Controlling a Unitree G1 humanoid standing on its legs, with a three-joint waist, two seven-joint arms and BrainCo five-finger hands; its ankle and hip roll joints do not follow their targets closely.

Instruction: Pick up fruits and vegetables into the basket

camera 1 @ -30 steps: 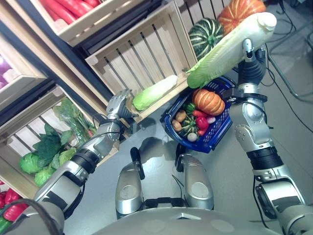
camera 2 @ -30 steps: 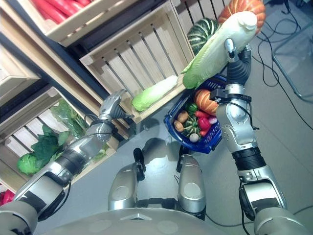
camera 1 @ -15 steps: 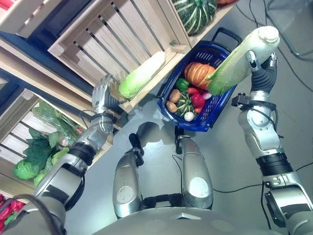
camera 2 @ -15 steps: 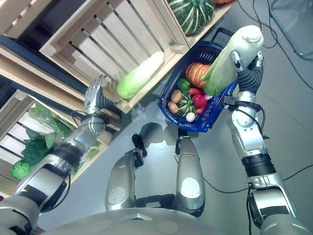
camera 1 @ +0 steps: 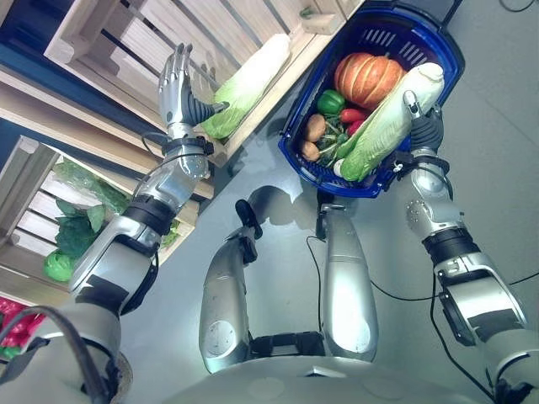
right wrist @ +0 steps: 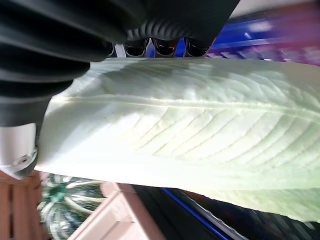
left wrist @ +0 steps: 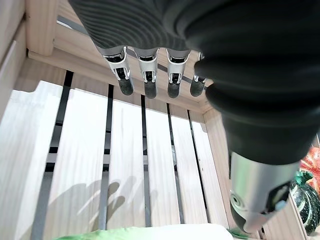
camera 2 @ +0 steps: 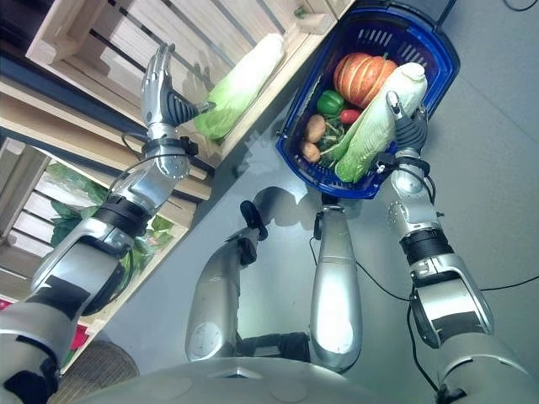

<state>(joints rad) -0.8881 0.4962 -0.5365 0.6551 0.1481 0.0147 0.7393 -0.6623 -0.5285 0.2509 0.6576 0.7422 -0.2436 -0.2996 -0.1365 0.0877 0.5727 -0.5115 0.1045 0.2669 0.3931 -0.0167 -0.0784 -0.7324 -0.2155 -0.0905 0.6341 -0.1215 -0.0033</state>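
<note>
Lowered from above the crates, the napa cabbage now hangs over the blue basket at upper right, the right hand fingers clamped on its pale stem end. Long, light and crisp-leaved, it handles best gripped at that firm base. One more napa cabbage lies in the wooden crate, beside the left hand, fingers straight and apart. One pumpkin sits in the basket.

No readable text, labels, nos. or signs anywhere: none on crates, basket or veg.
</note>
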